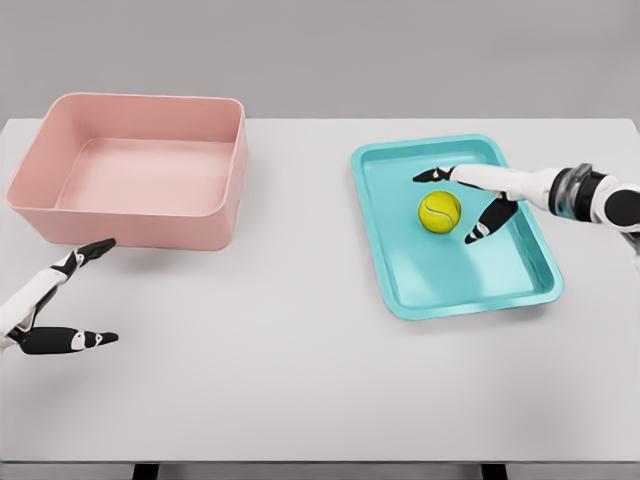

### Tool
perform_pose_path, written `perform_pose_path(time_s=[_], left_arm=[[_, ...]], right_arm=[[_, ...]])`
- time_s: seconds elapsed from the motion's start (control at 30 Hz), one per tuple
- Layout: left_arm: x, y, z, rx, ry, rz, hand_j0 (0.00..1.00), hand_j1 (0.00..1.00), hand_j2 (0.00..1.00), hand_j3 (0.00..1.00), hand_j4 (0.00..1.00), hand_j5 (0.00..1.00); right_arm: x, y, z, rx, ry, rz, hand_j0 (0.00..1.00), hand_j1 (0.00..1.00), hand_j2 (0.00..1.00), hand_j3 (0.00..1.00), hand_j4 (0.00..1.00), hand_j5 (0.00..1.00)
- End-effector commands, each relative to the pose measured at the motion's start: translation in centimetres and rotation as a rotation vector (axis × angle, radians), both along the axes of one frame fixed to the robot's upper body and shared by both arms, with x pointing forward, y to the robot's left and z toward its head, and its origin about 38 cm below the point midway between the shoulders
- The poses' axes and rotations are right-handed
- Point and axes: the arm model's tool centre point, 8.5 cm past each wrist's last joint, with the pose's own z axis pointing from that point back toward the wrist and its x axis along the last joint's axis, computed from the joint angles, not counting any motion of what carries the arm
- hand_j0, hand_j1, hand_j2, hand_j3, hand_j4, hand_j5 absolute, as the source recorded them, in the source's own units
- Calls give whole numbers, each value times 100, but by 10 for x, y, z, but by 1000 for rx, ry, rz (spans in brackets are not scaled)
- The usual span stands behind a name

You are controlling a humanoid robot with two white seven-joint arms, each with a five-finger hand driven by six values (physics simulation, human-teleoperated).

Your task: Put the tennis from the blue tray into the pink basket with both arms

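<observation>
The right hand [478, 200] reaches in from three o'clock over the blue tray [420, 300], its fingers spread wide on either side of the tennis ball [439, 211], which sits in the upper half of the tray. One finger points out at the ball's twelve o'clock, another angles down at its four o'clock; whether either touches the ball is hard to say. Nothing is clamped yet.

The danger looks plain: a round ball on a smooth tray floor. If one finger arrives ahead of the other, the ball likely rolls toward nine o'clock and fetches up against the tray's rim, out of the grasp. A light pinch could also let it squirt free on the lift.

Over at eight o'clock, the left hand [62, 300] waits on the white table [300, 380] just in front of the pink basket [140, 165], fingers apart and holding nothing. Its arm is cut off by the frame edge, as is the right arm. The ball is well apart from the basket, so a dropped handover is a risk.
</observation>
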Motion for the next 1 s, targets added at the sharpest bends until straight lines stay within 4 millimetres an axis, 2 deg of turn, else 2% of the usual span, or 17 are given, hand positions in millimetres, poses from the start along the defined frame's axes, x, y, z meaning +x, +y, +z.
perform_pose_path(time_s=[0.0, 0.23, 0.4, 0.67, 0.73, 0.97], left_arm=[[0, 0, -1, -4, 1, 4, 100, 100, 100, 100, 100, 100], [0, 1, -1, -1, 2, 5, 100, 100, 100, 100, 100, 100], [0, 0, -2, -5, 2, 6, 100, 100, 100, 100, 100, 100], [0, 0, -2, -5, 0, 7, 100, 100, 100, 100, 100, 100], [0, 0, -2, -5, 0, 7, 100, 100, 100, 100, 100, 100], [0, 0, -2, -4, 0, 6, 100, 100, 100, 100, 100, 100]], right_arm=[[1, -1, -2, -4, 2, -3, 98, 98, 98, 98, 98, 98], [4, -1, -6, -3, 10, -7, 97, 97, 97, 97, 97, 97], [5, -3, -10, -4, 15, -6, 90, 90, 90, 90, 90, 90], [5, 4, -13, -1, 21, 6, 89, 89, 89, 89, 89, 89], [5, 4, -13, -1, 21, 6, 84, 84, 84, 84, 84, 84], [5, 7, -12, 7, 14, 22, 53, 53, 53, 53, 53, 53]])
